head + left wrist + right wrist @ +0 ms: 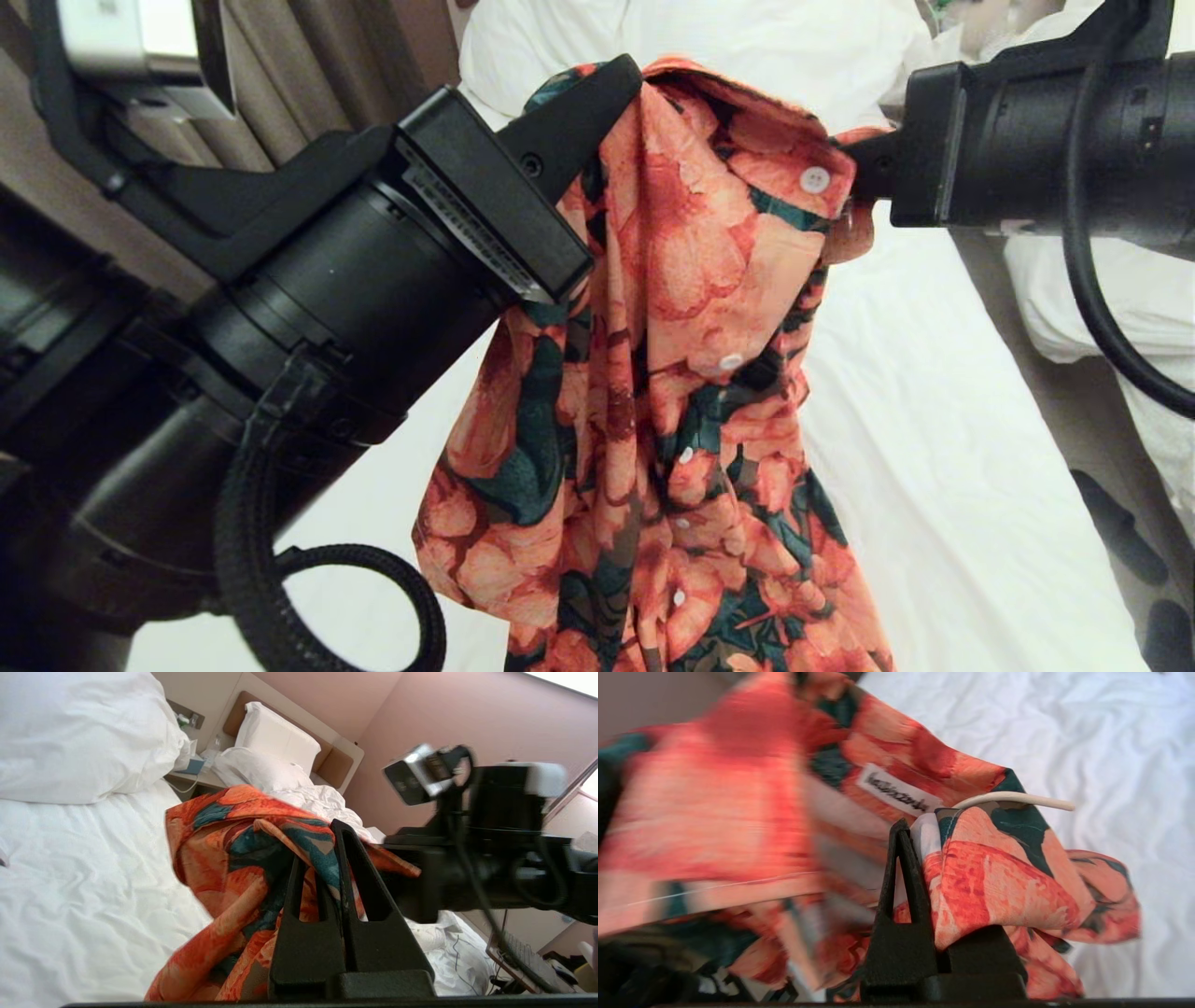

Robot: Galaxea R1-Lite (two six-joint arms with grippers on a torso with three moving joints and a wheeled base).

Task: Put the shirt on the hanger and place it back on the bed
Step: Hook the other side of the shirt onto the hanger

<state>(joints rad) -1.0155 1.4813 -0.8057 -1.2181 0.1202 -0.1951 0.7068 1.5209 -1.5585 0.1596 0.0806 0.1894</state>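
Bed: white, beneath both fingers' load.
Shirt: hangs between grippers; keep top edge taut.
Left gripper, right gripper: each clamped on collar cloth.
Hanger: tip pokes out just beyond right fingertips; ease in level.

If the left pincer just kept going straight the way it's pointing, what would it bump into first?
Probably the white bedding and pillows, past the floral shirt that the left pincer already clamps; depth is hard to judge.

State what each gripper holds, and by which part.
Both hold the floral shirt by its top edge: left gripper at one side, right gripper at the collar opposite.
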